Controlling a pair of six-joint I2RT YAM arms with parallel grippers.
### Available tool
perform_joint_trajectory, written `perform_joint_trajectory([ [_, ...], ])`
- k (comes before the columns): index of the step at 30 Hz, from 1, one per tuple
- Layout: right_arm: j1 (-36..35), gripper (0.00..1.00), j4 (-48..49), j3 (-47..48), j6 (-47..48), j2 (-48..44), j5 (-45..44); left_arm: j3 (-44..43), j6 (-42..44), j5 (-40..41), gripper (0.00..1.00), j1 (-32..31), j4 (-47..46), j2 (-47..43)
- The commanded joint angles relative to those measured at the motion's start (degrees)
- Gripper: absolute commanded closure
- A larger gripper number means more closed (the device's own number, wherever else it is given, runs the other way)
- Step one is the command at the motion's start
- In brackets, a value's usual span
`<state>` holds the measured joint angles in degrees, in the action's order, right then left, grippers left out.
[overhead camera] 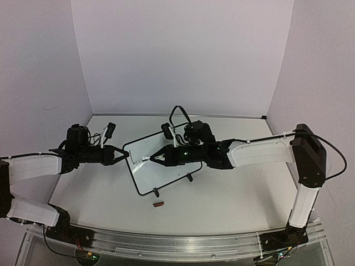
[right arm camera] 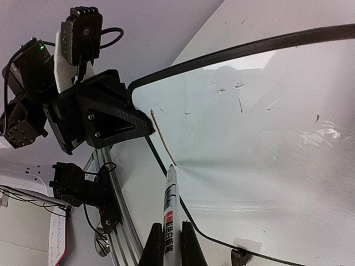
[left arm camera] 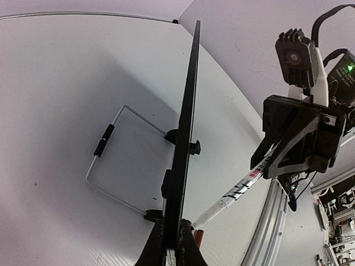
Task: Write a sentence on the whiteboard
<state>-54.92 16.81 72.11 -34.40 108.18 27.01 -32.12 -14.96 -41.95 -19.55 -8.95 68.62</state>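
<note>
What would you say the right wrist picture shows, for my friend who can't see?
A marker, held in the jaws of the right gripper, has its tip at the end of a thin dark stroke on the whiteboard. The left gripper clamps the board's rim.

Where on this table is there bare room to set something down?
Bare table lies front right, between the whiteboard and the right arm's base, and along the back wall. Crowded: mid-table, where the left gripper clamps the board, the right gripper holds the marker at it, and a small dark object lies in front.

Left fingers (overhead camera: 118, 153) pinch whiteboard (overhead camera: 166, 176) edge; right fingers (overhead camera: 161, 158) hold marker (overhead camera: 146, 159).
</note>
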Motion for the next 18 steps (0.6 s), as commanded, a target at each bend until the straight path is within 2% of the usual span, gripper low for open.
perform_joint_trajectory([
  [1,0.0,1.0,5.1,-0.6,-1.4,-4.5,1.4,0.0,2.0,3.0,1.0,0.5,0.6,-1.5],
  [18,0.1,1.0,6.0,0.8,-1.7,-2.8,-4.3,-0.1,2.0,2.9,1.0,0.6,0.7,-1.3],
])
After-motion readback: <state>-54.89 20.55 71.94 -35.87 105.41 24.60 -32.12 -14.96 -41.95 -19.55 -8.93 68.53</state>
